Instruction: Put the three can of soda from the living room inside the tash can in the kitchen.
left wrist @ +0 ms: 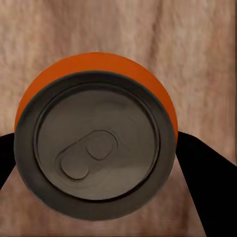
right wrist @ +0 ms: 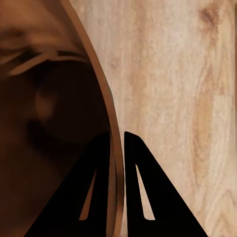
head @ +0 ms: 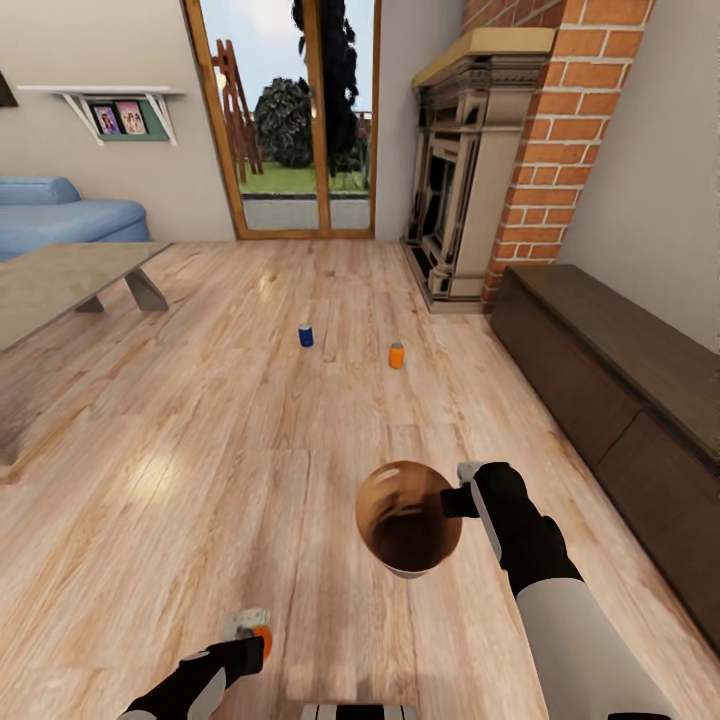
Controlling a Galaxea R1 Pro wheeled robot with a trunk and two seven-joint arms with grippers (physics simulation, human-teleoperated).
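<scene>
My right gripper (head: 458,498) is shut on the rim of the tash can (head: 408,517), holding it above the wood floor; its glossy brown inside faces up. In the right wrist view the fingers (right wrist: 101,187) pinch the can's thin wall (right wrist: 114,163), one inside and one outside. My left gripper (head: 255,640) is shut on an orange can of soda (head: 262,640) low at the front left. The left wrist view looks straight down on that can's grey top (left wrist: 96,143) between the two dark fingers. A dark blue can (head: 306,335) and another orange can (head: 397,355) stand upright on the floor ahead.
A low table (head: 60,285) and a light blue sofa (head: 60,215) are at the left. A brick fireplace (head: 480,170) and a long dark cabinet (head: 620,370) line the right wall. Wood-framed glass doors (head: 300,120) are straight ahead.
</scene>
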